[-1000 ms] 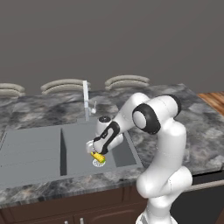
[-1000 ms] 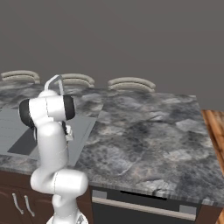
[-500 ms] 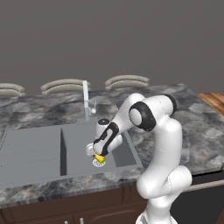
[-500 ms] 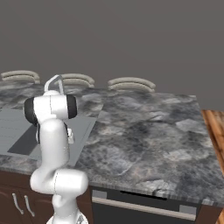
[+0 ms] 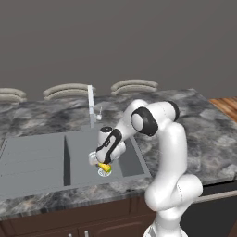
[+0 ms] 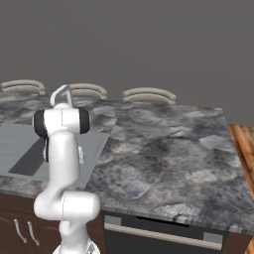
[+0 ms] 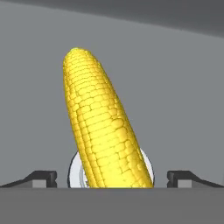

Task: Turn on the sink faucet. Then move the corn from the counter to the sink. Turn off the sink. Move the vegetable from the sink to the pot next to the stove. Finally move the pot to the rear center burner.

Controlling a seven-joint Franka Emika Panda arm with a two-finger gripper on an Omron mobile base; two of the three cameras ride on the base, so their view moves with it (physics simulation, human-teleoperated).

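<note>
Marbled grey stone counter [image 5: 203, 139], flat grey one-basin sink [image 5: 32, 159] with drainboard on its left set in it. Yellow corn cob [image 7: 101, 127] lies on round silver drain ring [image 7: 76, 173] in basin. My claw [image 7: 111, 178] hangs over it, jaws spread wide, gripping nothing.

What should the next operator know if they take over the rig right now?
Gripper: open, low in the sink's basin, a fingertip on either side of the corn, not closed on it.
Corn: lying over the drain ring.
Done: corn is in the sink.
Left: grasp the corn, carry it to the pot, move the pot to the rear center burner. Whether the faucet runs cannot be told.
</note>
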